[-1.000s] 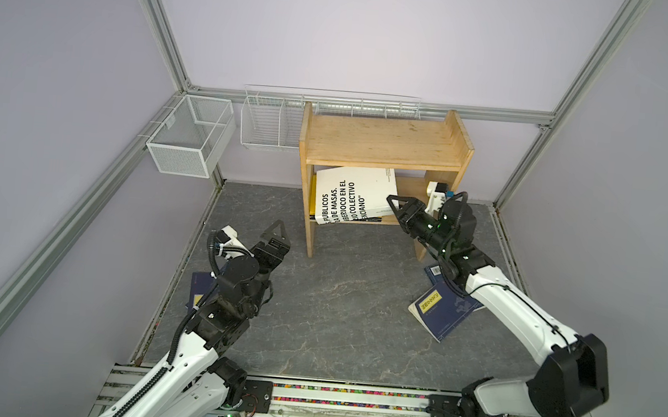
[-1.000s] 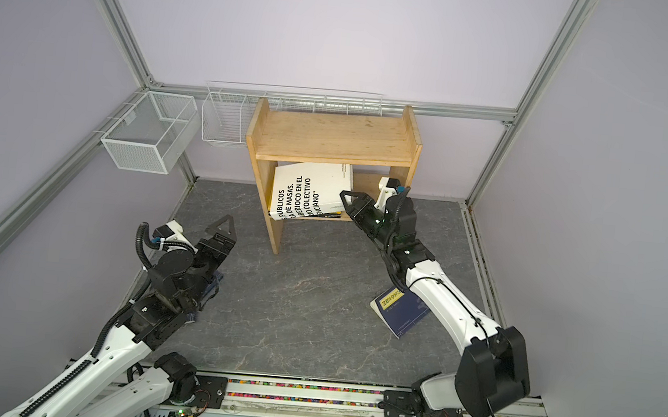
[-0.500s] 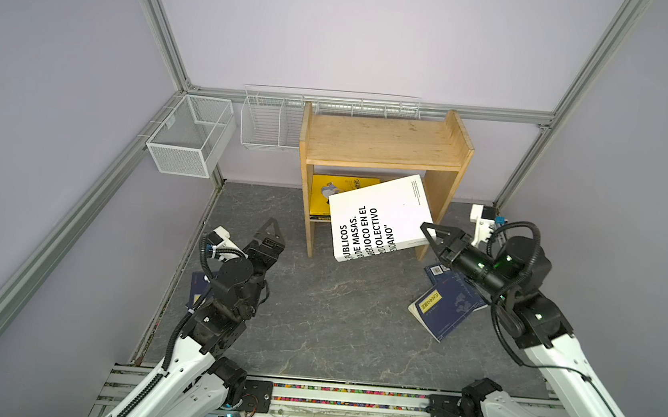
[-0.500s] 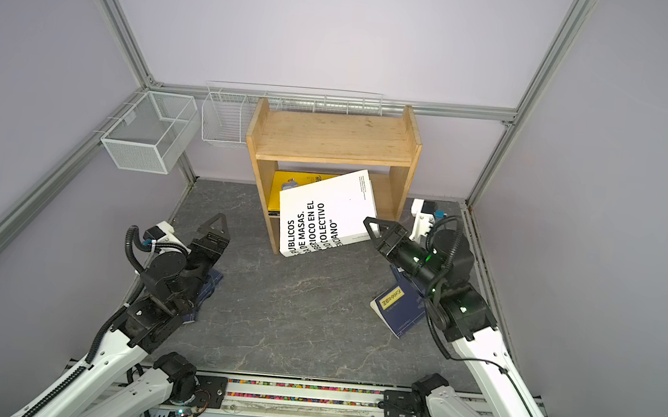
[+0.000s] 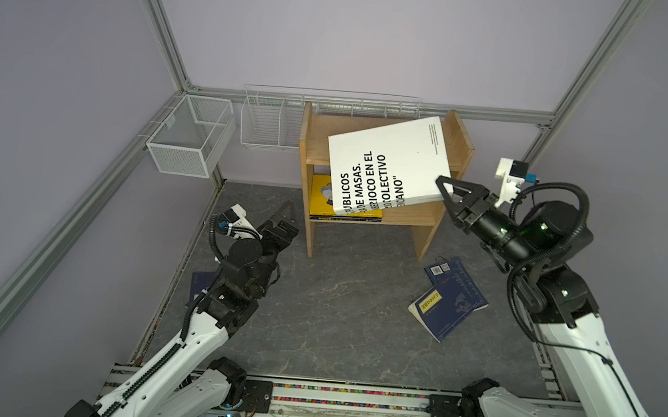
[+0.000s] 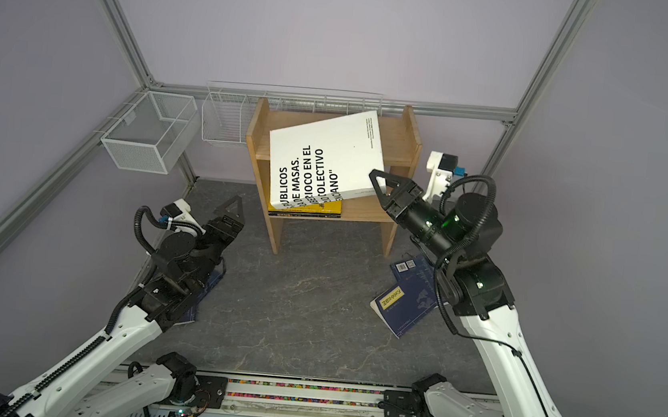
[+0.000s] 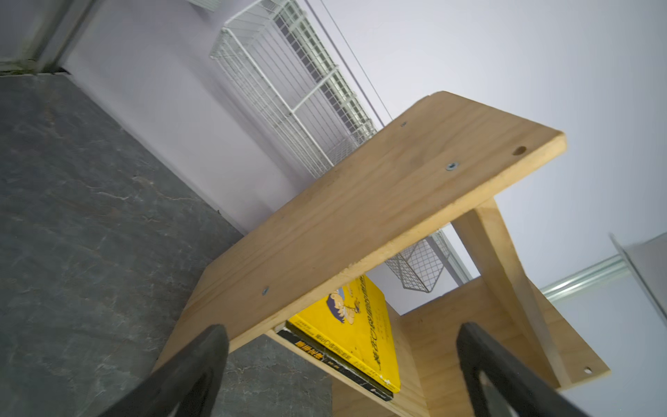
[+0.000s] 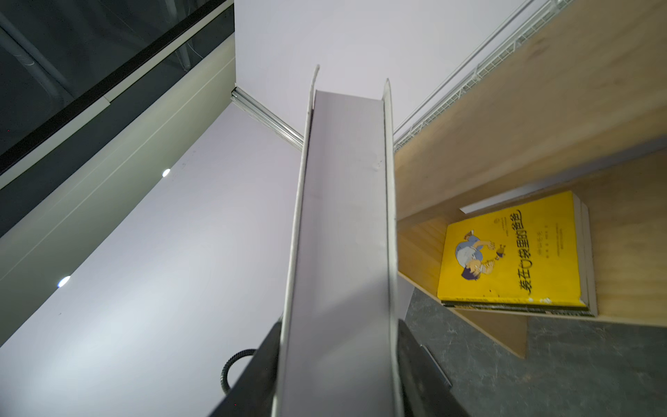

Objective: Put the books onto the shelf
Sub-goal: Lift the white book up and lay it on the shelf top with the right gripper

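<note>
Above the grey desk (image 5: 336,301), right gripper (image 5: 444,191) pinched the white book (image 5: 391,160) by its corner to clear the shelf (image 5: 453,146); left gripper (image 5: 283,217) gaped empty.

The light pine wooden shelf (image 5: 460,146) shows matt, visible grain; the thick white paper book (image 5: 391,156) is smooth and matt; the white wire basket (image 5: 180,159) looks coated metal.

Pale lilac walls (image 5: 341,30) close in a grey, marble-veined surface (image 5: 334,322) — aluminium frame posts (image 5: 156,21) run up the corners, white wire baskets (image 5: 189,137) hang along the rear rail (image 5: 479,113).
</note>
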Robot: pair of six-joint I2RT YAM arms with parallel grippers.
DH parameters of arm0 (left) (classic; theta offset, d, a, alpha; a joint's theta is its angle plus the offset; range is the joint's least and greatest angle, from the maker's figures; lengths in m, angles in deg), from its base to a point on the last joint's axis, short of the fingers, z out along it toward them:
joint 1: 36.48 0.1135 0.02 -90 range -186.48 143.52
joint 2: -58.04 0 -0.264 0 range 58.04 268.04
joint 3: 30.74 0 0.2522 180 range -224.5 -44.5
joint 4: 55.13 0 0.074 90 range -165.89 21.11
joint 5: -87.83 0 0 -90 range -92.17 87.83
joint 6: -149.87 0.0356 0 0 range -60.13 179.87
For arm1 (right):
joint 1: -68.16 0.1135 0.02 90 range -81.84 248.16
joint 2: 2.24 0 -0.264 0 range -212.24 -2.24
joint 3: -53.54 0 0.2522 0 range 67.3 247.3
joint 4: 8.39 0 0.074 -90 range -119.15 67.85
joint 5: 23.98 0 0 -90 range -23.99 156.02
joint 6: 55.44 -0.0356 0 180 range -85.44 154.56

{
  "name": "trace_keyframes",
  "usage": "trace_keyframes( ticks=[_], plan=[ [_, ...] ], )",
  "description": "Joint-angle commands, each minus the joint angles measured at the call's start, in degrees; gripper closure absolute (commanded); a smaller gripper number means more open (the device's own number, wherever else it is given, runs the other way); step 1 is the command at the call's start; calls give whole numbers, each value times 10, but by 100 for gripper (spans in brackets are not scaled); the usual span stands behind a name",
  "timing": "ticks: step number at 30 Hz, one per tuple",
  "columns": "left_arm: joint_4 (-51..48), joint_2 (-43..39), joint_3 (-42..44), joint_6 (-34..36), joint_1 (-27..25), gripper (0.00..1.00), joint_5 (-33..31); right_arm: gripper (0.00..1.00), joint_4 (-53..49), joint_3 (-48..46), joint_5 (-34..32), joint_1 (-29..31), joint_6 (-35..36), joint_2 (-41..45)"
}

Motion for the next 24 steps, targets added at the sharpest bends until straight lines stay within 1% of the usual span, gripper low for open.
trace_keyframes(
  ticks=[1,4,9,13,14,16,18,22,24],
  plan=[
    [54,2,-31,46,5,1,28,66,70,43,-20,3,-26,-54],
    [58,9,-40,52,13,1,21,66,82,66,-45,7,-49,-102],
    [72,16,-44,66,22,1,17,65,79,103,-76,21,-55,-163],
    [70,17,-47,71,29,1,16,65,90,123,-106,30,-60,-194],
    [69,15,-47,71,31,1,16,63,87,134,-107,32,-61,-206],
    [65,12,-46,71,35,1,15,54,70,161,-109,36,-57,-228],
    [64,8,-42,67,40,1,13,52,47,184,-120,43,-45,-247],
    [59,1,-36,59,46,1,15,40,34,194,-144,48,-24,-263],
    [56,-4,-32,54,51,1,19,37,4,215,-149,49,5,-272]
  ],
)
